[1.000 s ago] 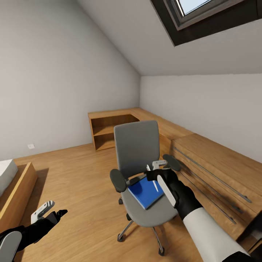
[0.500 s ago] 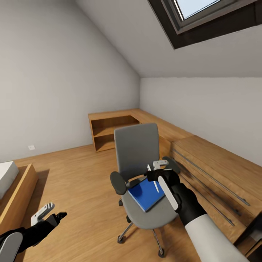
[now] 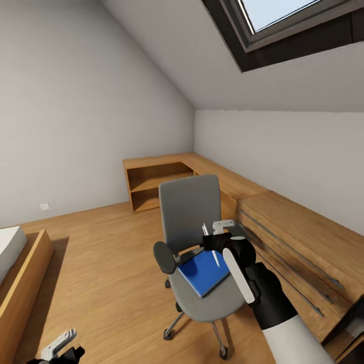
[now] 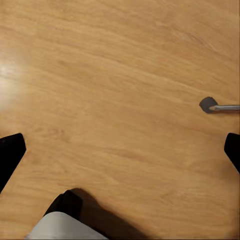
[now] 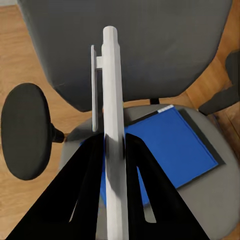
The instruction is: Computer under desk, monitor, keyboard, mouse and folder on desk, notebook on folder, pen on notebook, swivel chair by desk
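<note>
Landmark: swivel chair (image 3: 194,242), grey, mid-floor in the bedroom, facing the camera, chrome base on the wood-plank floor (image 3: 111,253).

Folder (image 3: 203,269): bright blue, flat on the chair seat, skewed to the seat edges, one corner toward the backrest. Seen too in the right wrist view (image 5: 175,150), lying on the seat below the backrest.

Right gripper (image 3: 217,243): above the chair seat, over the folder's back edge, close to the chair's armrest on the chest-of-drawers side. Jaws clamped on the pen (image 5: 114,135); white barrel runs up between the black fingers (image 5: 87,190), clip side toward the other armrest (image 5: 25,131). Pen in the head view (image 3: 205,233) is thin and partly blurred against the backrest.

Left gripper (image 3: 60,349): low at the frame corner, well apart from the chair, over bare floor. Wrist view: fingertips (image 4: 11,152) at opposite frame edges, wide apart, nothing between; one chair castor (image 4: 207,104) on the floor beyond.

Light-wood chest of drawers (image 3: 298,242) just beside the chair; open wooden shelf unit (image 3: 151,184) behind it in the corner. Skylight (image 3: 283,25) overhead.
</note>
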